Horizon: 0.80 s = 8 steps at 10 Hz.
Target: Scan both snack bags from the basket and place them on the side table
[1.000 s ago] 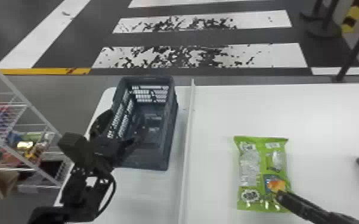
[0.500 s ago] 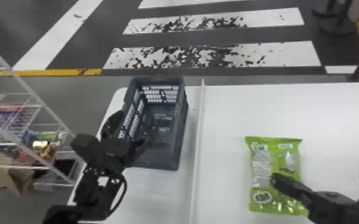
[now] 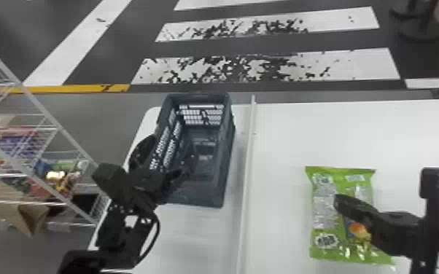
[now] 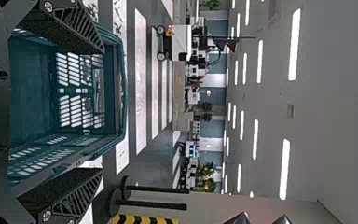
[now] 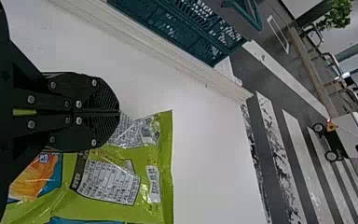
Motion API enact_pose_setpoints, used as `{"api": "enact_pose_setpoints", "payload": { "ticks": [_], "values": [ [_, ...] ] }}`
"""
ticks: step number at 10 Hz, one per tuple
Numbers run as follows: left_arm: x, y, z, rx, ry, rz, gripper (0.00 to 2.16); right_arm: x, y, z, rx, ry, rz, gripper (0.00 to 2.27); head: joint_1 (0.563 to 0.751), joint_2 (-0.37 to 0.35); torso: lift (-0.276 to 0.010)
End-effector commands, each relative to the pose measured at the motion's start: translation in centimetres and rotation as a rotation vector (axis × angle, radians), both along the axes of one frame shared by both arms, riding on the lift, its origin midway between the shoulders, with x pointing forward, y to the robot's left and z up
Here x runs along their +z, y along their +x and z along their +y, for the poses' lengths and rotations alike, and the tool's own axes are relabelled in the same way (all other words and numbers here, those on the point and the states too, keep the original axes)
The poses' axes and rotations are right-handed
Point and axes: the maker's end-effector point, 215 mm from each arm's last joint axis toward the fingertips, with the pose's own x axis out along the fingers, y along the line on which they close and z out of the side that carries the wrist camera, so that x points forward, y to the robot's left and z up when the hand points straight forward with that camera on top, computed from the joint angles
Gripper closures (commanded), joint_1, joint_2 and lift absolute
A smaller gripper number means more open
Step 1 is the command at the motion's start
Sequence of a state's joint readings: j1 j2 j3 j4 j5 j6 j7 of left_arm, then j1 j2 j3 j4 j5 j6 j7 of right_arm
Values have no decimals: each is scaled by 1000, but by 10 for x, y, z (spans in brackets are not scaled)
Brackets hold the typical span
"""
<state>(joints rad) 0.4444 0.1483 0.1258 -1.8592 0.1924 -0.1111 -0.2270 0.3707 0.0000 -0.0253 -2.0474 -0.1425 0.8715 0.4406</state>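
Beyond both grippers spreads a dark floor (image 3: 113,54) with worn white stripes and a yellow line. Nearer, the white table (image 3: 302,138) reaches from beneath the left gripper (image 3: 172,149) to past the right gripper (image 3: 340,202); a wire rack (image 3: 42,106) of packages stands on the left gripper's outer side, and a pale raised strip (image 3: 247,164) runs between the two grippers.

The left wrist view adds a grey ceiling (image 4: 270,116) with rows of lights, past the left gripper's widely parted fingers, and the dark basket (image 3: 228,145) with its slotted walls lies ahead of and between them. The right wrist view adds a leafy plant (image 5: 333,21) far beyond the right gripper, whose fingers are pressed together.

The green snack bag (image 3: 324,211) lies flat on the table under the right gripper. It is shiny and crinkled, with grey-white text panels and a smaller blue panel bearing an orange picture. Whether the right fingertips touch it, I cannot tell.
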Motion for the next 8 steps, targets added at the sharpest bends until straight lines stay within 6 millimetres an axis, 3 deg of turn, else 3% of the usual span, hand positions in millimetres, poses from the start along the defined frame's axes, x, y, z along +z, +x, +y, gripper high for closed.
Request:
{"api": "enact_pose_setpoints", "payload": {
  "ticks": [1, 5, 6, 8],
  "values": [
    [-1, 0, 1, 2, -4, 1, 100, -15, -1, -4, -12, -10, 9, 2263, 695, 213, -75],
    [-4, -1, 1, 2, -5, 8, 100, -46, -6, -12, -36, -14, 8, 2263, 695, 201, -75],
    [-5, -2, 0, 1, -5, 9, 100, -42, -5, -13, -38, -13, -2, 2263, 695, 199, -75],
    [-4, -2, -1, -1, -6, 8, 100, 1, -1, -4, -25, 8, -61, 2263, 695, 197, -75]
  ]
}}
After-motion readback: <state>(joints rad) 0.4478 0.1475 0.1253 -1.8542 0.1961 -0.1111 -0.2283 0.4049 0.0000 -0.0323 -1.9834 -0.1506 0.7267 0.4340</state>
